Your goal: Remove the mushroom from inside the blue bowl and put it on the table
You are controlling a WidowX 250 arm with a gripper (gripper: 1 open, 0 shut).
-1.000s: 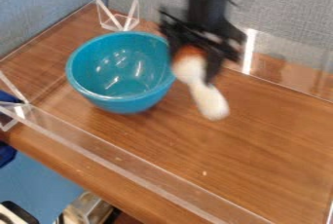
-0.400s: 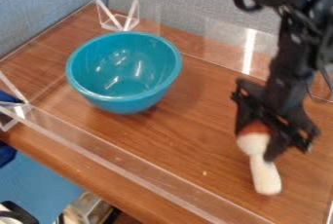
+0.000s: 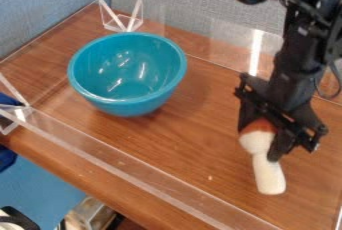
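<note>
The blue bowl (image 3: 126, 72) stands at the back left of the table (image 3: 160, 139), and I see nothing inside it. My gripper (image 3: 273, 134) points down at the right side, well clear of the bowl, and is shut on the mushroom (image 3: 263, 162). The orange-red patch sits between the fingers. The cream stem slants down to the right, and its tip is at or just above the wood; I cannot tell if it touches.
Low clear acrylic walls (image 3: 120, 159) run along the front and left edges, and a folded clear piece (image 3: 124, 16) stands at the back left corner. The table's front edge drops off just below the wall.
The gripper carried the mushroom from beside the bowl's right rim to the right and down toward the tabletop. Over the last half second it has barely moved.
</note>
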